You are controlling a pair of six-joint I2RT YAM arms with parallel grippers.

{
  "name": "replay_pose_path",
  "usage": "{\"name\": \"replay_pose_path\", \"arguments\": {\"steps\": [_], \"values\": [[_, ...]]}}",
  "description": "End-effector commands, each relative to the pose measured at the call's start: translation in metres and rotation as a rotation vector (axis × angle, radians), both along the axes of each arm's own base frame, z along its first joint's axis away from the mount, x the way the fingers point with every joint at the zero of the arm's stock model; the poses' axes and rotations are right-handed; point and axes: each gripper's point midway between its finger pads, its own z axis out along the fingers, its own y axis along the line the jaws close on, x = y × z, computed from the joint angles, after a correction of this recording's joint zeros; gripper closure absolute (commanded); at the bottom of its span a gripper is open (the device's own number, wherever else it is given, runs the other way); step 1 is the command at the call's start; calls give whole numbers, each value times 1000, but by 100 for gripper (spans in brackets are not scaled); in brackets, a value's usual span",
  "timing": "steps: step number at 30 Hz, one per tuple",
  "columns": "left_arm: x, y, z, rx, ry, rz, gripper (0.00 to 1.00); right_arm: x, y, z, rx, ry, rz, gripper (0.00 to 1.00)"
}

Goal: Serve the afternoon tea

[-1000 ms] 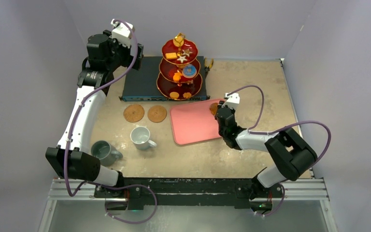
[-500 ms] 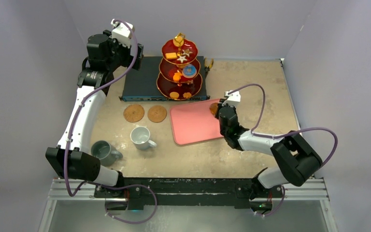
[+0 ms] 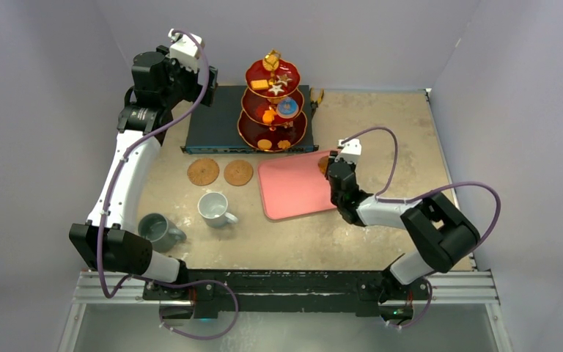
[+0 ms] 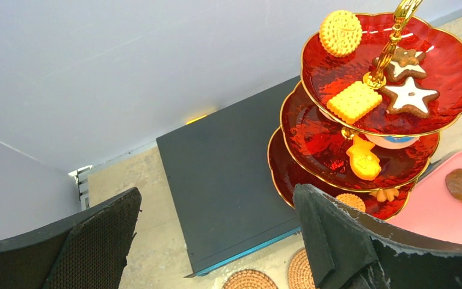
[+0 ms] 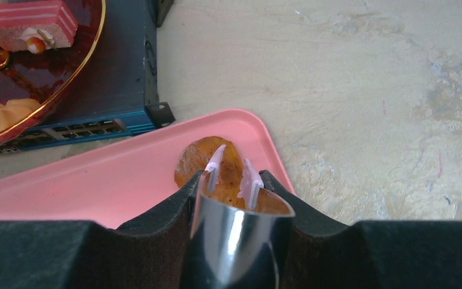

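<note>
The red three-tier stand (image 3: 276,103) with a gold handle stands on the dark box at the back and holds several toy pastries; it also shows in the left wrist view (image 4: 391,66). A brown pastry (image 5: 201,159) lies in the far right corner of the pink tray (image 5: 96,186). My right gripper (image 5: 231,180) is shut on shiny metal tongs (image 5: 240,235), whose clear tips sit over this pastry, slightly apart. My left gripper (image 4: 216,198) is open and empty, high beside the stand. The white mug (image 3: 212,207), the grey mug (image 3: 157,230) and two cork coasters (image 3: 203,171) (image 3: 238,172) are on the table.
The flat dark blue-grey box (image 3: 212,125) lies under the stand at the back. The pink tray (image 3: 293,191) lies right of the coasters. Grey walls close in the left, back and right sides.
The right arm's elbow swung out a little and came back. The gripper with the tongs stayed over the brown pastry. The left arm has not moved.
</note>
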Motion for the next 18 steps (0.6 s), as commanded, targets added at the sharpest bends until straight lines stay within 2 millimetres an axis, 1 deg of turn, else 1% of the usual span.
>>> {"name": "replay_pose_path", "arguments": {"steps": [1, 4, 8, 13, 18], "values": [[-4, 2, 27, -13, -66, -3, 1, 16, 0, 25, 36, -78, -50, 62], [-3, 3, 26, -13, -64, -1, 1, 16, 5, 16, 41, -54, -31, 59], [-3, 2, 26, -12, -64, -2, 1, 15, 11, 8, 79, -38, -12, 58], [-5, 3, 27, -11, -65, 0, 1, 13, 16, 4, 114, -32, 9, 57], [-6, 3, 28, -11, -66, -1, 1, 6, 31, 5, 158, -35, 64, 54]]}}
